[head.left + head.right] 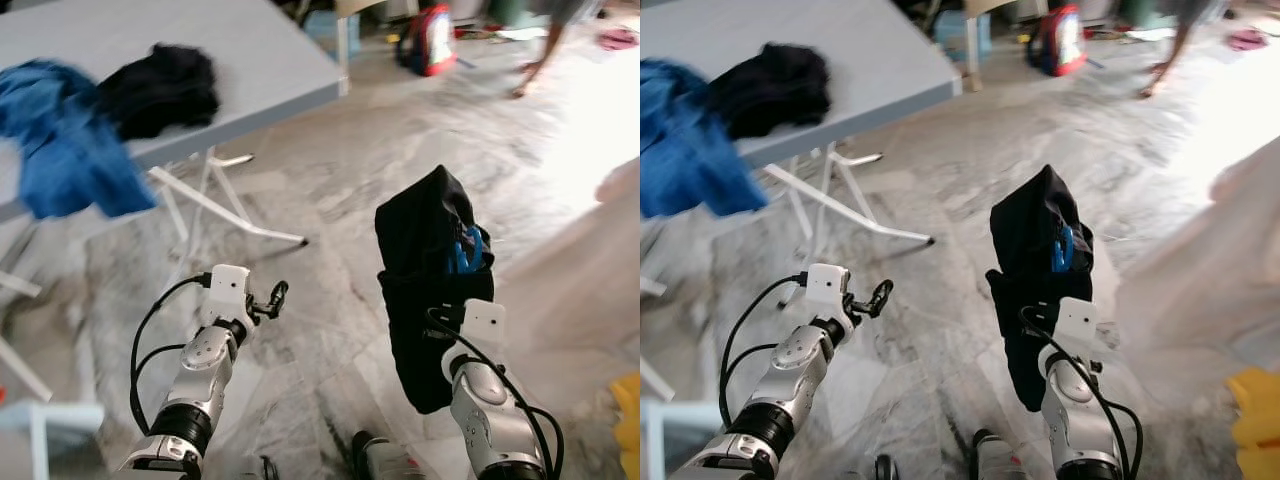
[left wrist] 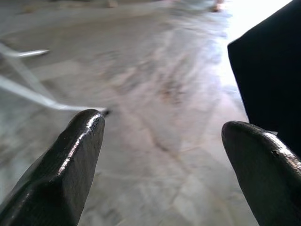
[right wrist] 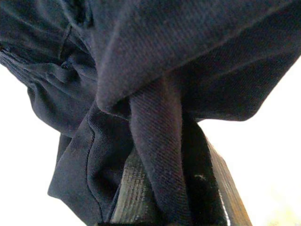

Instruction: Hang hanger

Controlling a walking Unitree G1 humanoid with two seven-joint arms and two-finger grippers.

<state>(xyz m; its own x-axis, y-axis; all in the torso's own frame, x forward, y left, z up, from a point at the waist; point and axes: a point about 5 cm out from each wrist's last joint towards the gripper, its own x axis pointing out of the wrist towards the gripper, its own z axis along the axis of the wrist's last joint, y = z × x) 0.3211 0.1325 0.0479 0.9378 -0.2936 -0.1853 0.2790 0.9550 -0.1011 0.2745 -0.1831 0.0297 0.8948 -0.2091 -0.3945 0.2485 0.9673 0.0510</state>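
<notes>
Hanger [image 1: 466, 250], blue, draped in a black garment [image 1: 430, 290], sits clamped in the right tool [image 1: 455, 300]; left tool [image 1: 272, 298] gapes empty beside it

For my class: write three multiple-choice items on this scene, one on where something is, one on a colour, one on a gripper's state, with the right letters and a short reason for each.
1. Where is the blue garment?
A. on the floor
B. on the grey table, hanging over its edge
C. in the left gripper

2. What colour is the hanger inside the black garment?
A. blue
B. red
C. white

3. The left gripper is:
A. open and empty
B. shut on cloth
C. shut on the hanger

Key: 1 B, it drapes over the table edge. 2 A, blue plastic peeks out. 3 A, floor shows between its fingers.
</notes>
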